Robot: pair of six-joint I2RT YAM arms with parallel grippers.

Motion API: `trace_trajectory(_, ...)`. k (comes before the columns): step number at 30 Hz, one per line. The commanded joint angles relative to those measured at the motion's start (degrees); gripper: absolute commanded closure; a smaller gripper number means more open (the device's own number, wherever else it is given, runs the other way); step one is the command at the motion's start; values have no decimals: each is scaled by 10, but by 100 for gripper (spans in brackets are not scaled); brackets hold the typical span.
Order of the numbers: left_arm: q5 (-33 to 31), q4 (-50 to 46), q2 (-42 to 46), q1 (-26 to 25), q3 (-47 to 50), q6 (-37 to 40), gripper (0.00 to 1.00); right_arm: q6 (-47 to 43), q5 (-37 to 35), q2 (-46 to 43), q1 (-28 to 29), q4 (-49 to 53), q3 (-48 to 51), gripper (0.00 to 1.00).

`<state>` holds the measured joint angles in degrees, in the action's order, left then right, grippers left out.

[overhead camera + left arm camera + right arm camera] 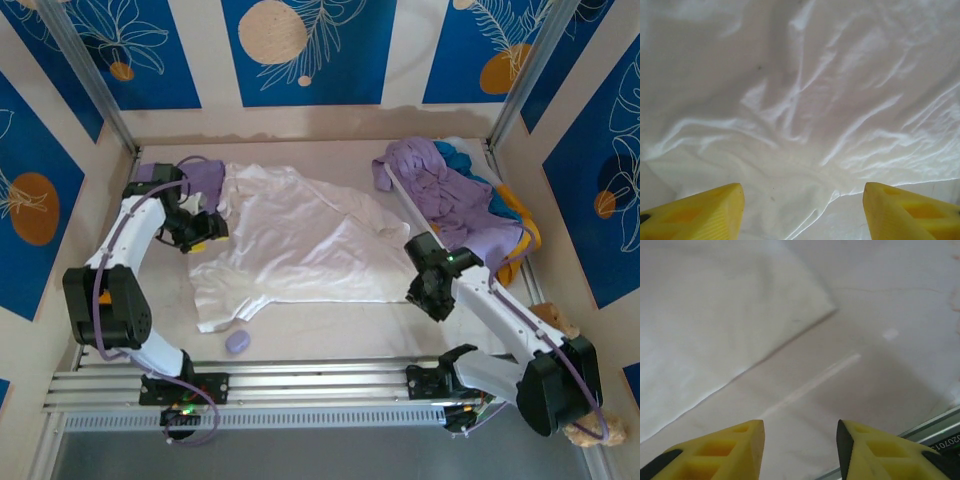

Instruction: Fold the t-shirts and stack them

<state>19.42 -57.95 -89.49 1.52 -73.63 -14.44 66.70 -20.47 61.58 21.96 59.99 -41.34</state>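
From above, the white t-shirt (pixel 300 240) lay spread and wrinkled across the middle of the table (pixel 340 330), one sleeve reaching toward the near left. That put it within reach of both arms. The left gripper (pixel 205 228) sat at the shirt's left edge and the right gripper (pixel 425 295) near its near right corner, which looked like a setup for lifting two sides at once for a fold. The other shirts were heaped at the back right: a lavender shirt (pixel 440 190) on top, a teal shirt (pixel 470 162) and a yellow-orange shirt (pixel 522 235) showing under it. They seemed to be waiting their turn. More lavender cloth (pixel 207 180) lay behind the left arm. A small lavender blob (pixel 239 341) sat just off the shirt's near edge, and a teddy bear (pixel 556 322) lay by the right arm's base.

From the left wrist, the left gripper (pixel 802 215) had its yellow fingers (pixel 700 212) well apart with nothing clamped between them. They hung well above the rumpled white cloth, and the hem ran between them, so lowering and closing there would likely catch the edge.

From the right wrist, the right gripper (pixel 800 450) also had its fingers (pixel 720 450) apart and empty. They were over bare table, and the shirt's flat corner (pixel 715 315) lay ahead and to the left, apart from them. In my judgement it had to move onto that corner before it could pinch it. A metal rail (pixel 940 425) crossed the lower right.
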Motion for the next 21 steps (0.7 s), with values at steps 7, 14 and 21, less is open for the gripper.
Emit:
trace_trajectory(7,-11,-14,42,74,37,28,36,-9,3,1,-81,-102,51,64)
trace_trajectory(14,-19,11,57,112,75,24,36,-37,28,30,-96,-156,53,65)
trace_trajectory(21,-39,21,73,123,101,22,36,-39,30,92,-95,-176,50,66)
